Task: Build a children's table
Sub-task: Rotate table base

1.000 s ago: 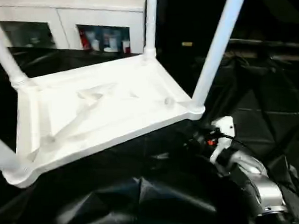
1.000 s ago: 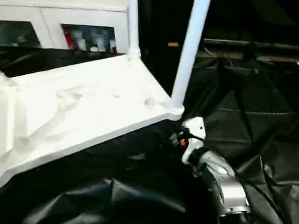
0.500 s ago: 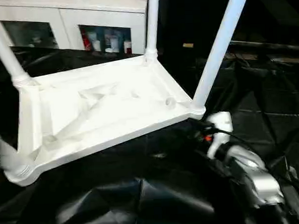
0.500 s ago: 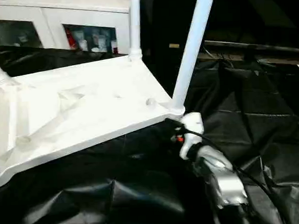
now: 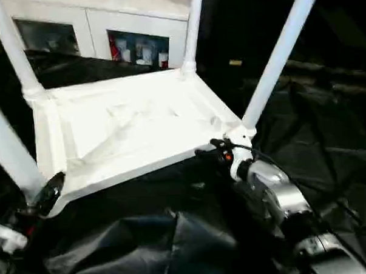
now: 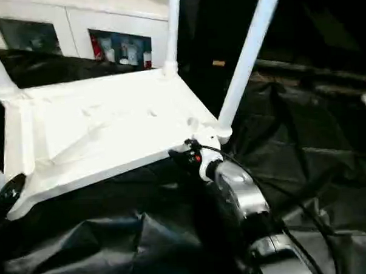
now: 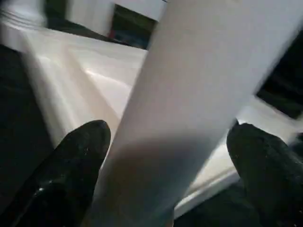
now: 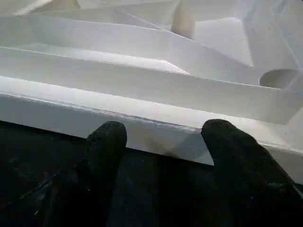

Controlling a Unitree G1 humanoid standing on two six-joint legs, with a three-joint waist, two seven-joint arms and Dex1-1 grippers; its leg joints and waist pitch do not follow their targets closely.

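Table leg (image 7: 180,109) stands between open left fingers (image 7: 78,161); right fingers (image 8: 106,142) open at rim (image 8: 142,120).

All four legs of the children's table (image 5: 134,124) run off the picture; items behind the cabinet (image 5: 136,45) glass are too blurred to identify

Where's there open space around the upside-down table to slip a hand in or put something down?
The black sheet right of the table, beyond the near right leg, lies bare. The ribbed underside between the four legs is open too. The near edge is crowded: the right claw sits at its rim and the left claw straddles the near left leg.
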